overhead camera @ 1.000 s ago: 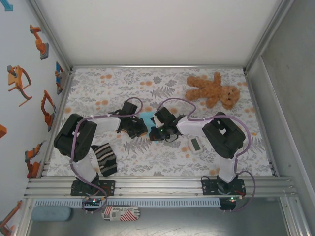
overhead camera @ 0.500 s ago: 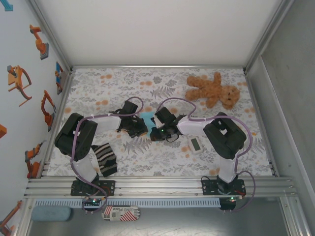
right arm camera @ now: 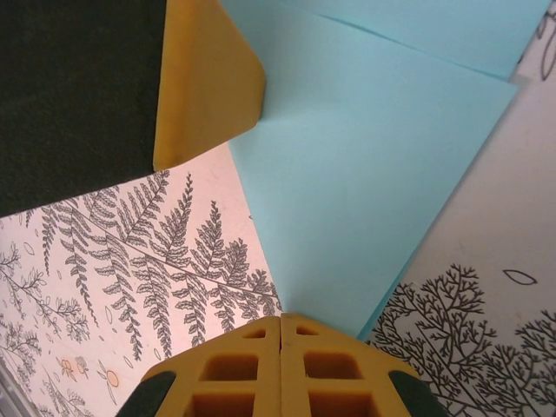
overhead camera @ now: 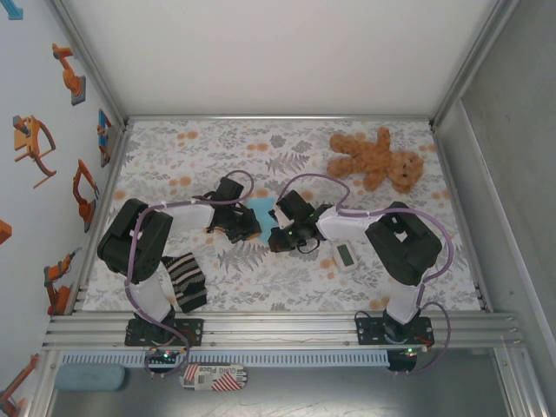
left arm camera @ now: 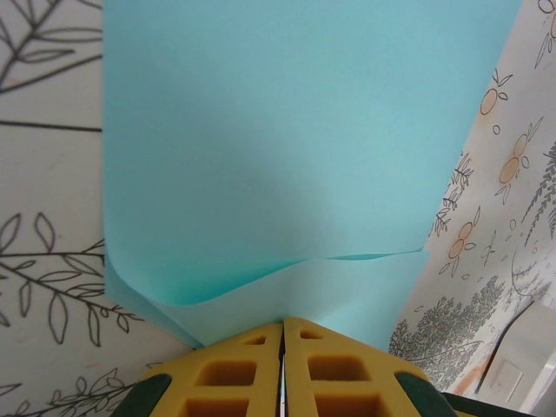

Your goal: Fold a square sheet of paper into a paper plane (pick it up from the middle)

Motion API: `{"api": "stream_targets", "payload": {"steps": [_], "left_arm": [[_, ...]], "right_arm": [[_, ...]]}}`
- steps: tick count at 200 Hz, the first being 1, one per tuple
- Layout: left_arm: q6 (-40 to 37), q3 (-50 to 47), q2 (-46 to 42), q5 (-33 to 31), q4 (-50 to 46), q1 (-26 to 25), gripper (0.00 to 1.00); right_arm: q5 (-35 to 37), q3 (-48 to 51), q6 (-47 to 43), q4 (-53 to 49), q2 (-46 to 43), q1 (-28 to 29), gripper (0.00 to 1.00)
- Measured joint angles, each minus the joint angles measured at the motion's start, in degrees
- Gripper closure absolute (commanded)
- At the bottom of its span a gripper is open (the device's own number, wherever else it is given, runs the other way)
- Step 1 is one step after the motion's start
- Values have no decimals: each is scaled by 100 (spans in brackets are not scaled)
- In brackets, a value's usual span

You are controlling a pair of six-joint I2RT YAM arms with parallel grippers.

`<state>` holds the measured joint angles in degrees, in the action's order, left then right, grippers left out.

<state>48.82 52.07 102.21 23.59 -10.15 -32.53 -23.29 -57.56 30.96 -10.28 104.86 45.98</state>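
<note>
The square sheet of paper (overhead camera: 260, 208) is light blue and lies mid-table between both grippers, folded over on itself. In the left wrist view the paper (left arm camera: 287, 130) curls up from the mat, and my left gripper (left arm camera: 283, 323) is shut with the paper's near edge pinched in its seam. In the top view the left gripper (overhead camera: 249, 228) sits at the sheet's left side. My right gripper (right arm camera: 281, 320) is shut, its tips at the near pointed corner of the paper (right arm camera: 365, 174), with no paper visible in its seam. The right gripper (overhead camera: 276, 233) is just right of the left one.
A brown teddy bear (overhead camera: 375, 160) lies at the back right. A small white gadget (overhead camera: 345, 256) rests by the right arm. A black-and-cream striped cloth (overhead camera: 184, 281) lies by the left arm's base. The left gripper's yellow finger (right arm camera: 208, 87) crowds the right wrist view's upper left.
The right arm's elbow has swung a little to the right and its gripper has edged the same way. The left gripper keeps its hold in the same spot.
</note>
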Motion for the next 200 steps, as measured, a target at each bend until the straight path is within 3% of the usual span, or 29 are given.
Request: {"api": "stream_targets", "payload": {"steps": [149, 200], "left_arm": [[-70, 42, 42, 26, -33, 4, 92], [-90, 44, 52, 55, -35, 37, 92]], "right_arm": [[125, 107, 4, -11, 0, 0, 100], [151, 660, 0, 264, -382, 0, 100]]}}
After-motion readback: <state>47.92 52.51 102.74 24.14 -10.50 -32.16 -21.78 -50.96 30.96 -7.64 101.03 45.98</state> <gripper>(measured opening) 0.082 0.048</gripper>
